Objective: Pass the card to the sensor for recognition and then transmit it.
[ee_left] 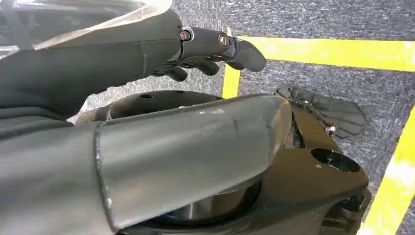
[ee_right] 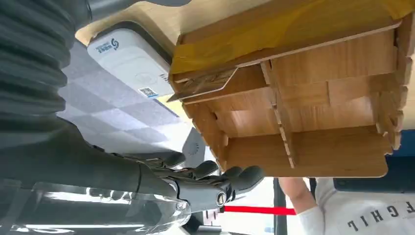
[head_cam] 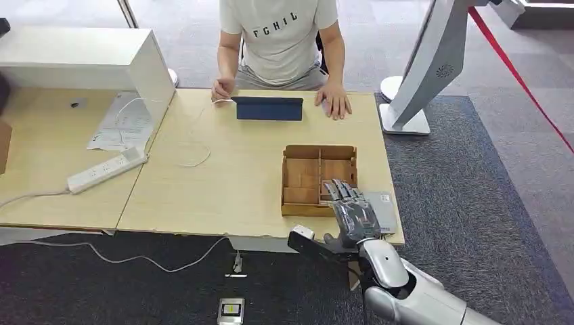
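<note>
Head view: my right hand (head_cam: 353, 215) sits at the near right corner of the wooden box (head_cam: 319, 177), fingers extended and slightly apart, pointing away from me over the box's near right compartment. It holds nothing. The grey sensor (head_cam: 381, 211) lies flat on the tabletop (head_cam: 223, 183), just beside the box's right wall and partly under my hand. A person (head_cam: 281, 40) sits at the far edge behind a blue tablet (head_cam: 269, 108).

Left wrist view: my left hand (ee_left: 215, 51) hangs over the floor, fingers extended, nothing in it.

Right wrist view: the card (ee_right: 203, 84) lies in the box compartment nearest the sensor (ee_right: 132, 61), tilted against the wall, one corner protruding past the rim. Its long axis runs along that wall. My right fingers (ee_right: 215, 174) are straight, apart from the card, with open air between.

Judgement: the right hand is the nearer one; the card lies just ahead of and below its fingertips, and the sensor adjoins it.
</note>
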{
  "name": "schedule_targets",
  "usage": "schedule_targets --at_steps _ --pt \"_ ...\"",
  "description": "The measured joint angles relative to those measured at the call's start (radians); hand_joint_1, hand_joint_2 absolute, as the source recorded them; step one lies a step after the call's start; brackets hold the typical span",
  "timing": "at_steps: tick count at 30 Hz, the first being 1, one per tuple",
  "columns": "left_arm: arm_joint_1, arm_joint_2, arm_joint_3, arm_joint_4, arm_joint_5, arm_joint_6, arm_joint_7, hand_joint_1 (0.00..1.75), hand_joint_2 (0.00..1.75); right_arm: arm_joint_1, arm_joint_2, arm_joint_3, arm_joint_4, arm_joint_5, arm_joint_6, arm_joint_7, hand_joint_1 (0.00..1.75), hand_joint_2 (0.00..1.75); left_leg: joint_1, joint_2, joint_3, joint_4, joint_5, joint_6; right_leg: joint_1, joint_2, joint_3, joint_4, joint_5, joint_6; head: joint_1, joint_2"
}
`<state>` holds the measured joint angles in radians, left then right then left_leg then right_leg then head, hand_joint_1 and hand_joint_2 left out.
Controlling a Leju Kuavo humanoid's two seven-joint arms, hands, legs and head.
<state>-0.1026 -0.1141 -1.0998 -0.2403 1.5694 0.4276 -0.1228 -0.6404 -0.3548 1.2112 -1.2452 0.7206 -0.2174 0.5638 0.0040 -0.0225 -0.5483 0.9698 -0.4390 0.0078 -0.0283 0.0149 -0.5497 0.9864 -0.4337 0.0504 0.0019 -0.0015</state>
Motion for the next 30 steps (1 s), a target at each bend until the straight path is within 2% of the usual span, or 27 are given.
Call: schedule_targets --at_steps 11,21,25,30 --pt "-0.002 0.000 -0.006 0.000 -0.003 0.005 0.035 0.00 0.00 -0.024 0.014 0.008 0.056 -0.009 -0.036 -0.021 0.00 1.75 0.000 0.000 0.000 0.000 0.000 0.000 0.000 0.000 0.000 0.000 0.000 0.000 0.000 0.000" --pt "-0.005 0.000 -0.025 0.000 -0.007 0.015 0.055 0.00 0.00 -0.054 0.050 0.031 0.132 -0.042 -0.063 -0.058 0.00 1.75 0.000 0.000 0.000 0.000 0.000 0.000 0.000 0.000 0.000 0.000 0.000 0.000 0.000 0.000" --pt "-0.006 0.001 -0.030 0.000 -0.008 -0.002 0.056 0.00 0.00 -0.064 0.065 0.034 0.174 -0.071 -0.079 -0.106 0.00 1.75 0.000 0.000 0.000 0.000 0.000 0.000 0.000 0.000 0.000 0.000 0.000 0.000 0.000 0.000" --pt "-0.007 0.002 -0.034 0.000 -0.009 -0.005 0.067 0.00 0.00 -0.078 0.081 0.047 0.228 -0.086 -0.083 -0.128 0.00 1.75 0.000 0.000 0.000 0.000 0.000 0.000 0.000 0.000 0.000 0.000 0.000 0.000 0.000 0.000"
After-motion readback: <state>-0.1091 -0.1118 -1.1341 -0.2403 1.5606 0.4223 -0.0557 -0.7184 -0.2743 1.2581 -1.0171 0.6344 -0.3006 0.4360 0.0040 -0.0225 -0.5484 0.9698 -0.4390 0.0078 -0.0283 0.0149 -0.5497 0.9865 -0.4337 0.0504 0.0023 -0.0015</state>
